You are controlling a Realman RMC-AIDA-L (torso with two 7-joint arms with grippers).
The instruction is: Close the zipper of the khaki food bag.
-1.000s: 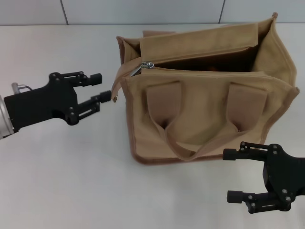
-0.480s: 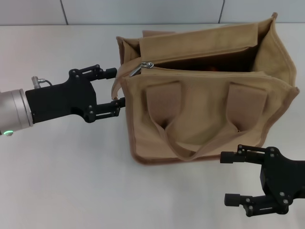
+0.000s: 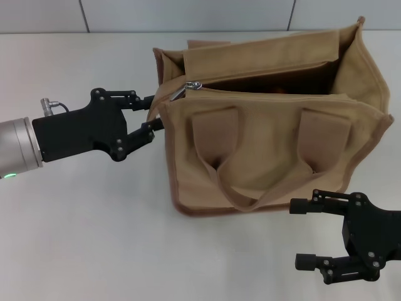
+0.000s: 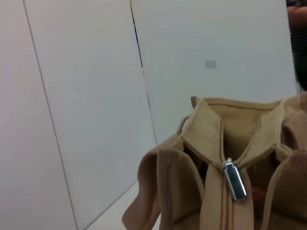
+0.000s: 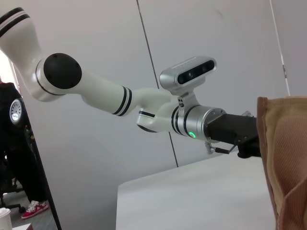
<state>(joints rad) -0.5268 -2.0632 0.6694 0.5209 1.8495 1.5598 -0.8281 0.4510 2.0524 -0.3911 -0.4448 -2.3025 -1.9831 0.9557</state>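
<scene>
The khaki food bag [image 3: 269, 141] stands upright on the white table [image 3: 75, 238], its top gaping open. The zipper's silver slider [image 3: 194, 84] sits at the bag's left end, and the track [image 3: 269, 92] to its right lies open. The slider also shows close up in the left wrist view [image 4: 235, 179]. My left gripper [image 3: 152, 111] is at the bag's upper left corner, its fingers partly narrowed around the fabric tail strip [image 3: 160, 100] that hangs from the zipper's end. My right gripper [image 3: 298, 232] is open and empty, low in front of the bag's right front corner.
The bag's looped handle [image 3: 250, 197] hangs down its front face. A tiled wall [image 3: 188, 14] runs behind the table. The right wrist view shows the left arm [image 5: 144, 103] reaching to the bag's edge [image 5: 288, 158].
My left gripper moved right to the bag's left corner, and its fingers opened and are now closing around the hanging tail strip. My right gripper shifted slightly and stays open.
</scene>
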